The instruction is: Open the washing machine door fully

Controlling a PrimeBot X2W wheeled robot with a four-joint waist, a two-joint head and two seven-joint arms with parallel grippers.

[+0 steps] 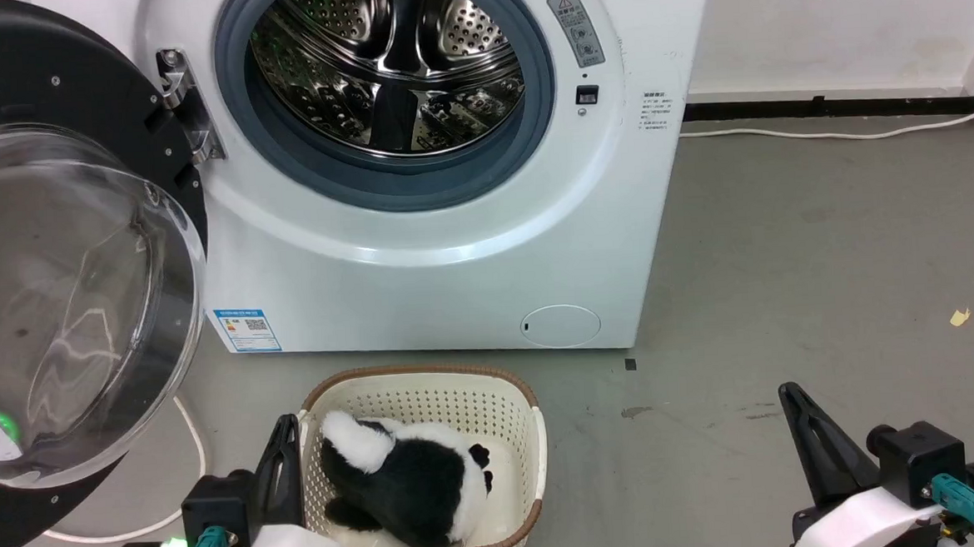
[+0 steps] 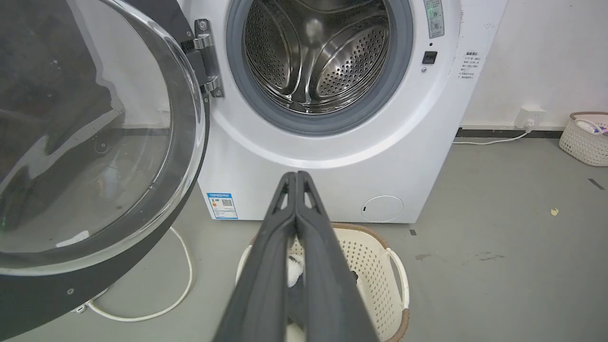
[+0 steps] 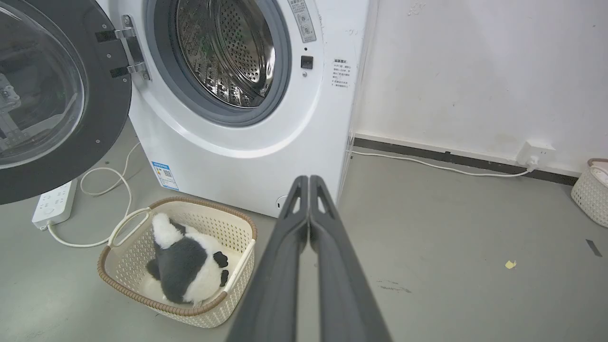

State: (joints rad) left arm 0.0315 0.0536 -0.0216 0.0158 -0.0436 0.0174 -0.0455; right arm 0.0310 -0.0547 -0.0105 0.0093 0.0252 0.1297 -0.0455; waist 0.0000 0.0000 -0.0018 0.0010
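Already the washing machine door (image 1: pixel 63 287) stands swung wide to the left of the white washing machine (image 1: pixel 453 267), hung on its steel hinge (image 1: pixel 186 106) at the left edge of the opening. We see its inner face: a broad glossy black disc dotted with small screws, with a clear glass bowl bulging from its centre toward us and catching pale reflections. Its lower edge hangs above the grey floor (image 1: pixel 786 249), over a white cable (image 1: pixel 187 439). The steel drum (image 1: pixel 392 62) lies bare behind its grey rubber ring (image 1: pixel 529 129).

Our left gripper (image 1: pixel 287 426) has its two dark fingers pressed together with nothing between them, low at the left rim of the cream basket (image 1: pixel 426 375), in which a black-and-white plush toy (image 1: pixel 406 478) lies. Our right gripper (image 1: pixel 789 393) is likewise closed and empty, above bare floor well to the right of the basket. Neither touches the door.
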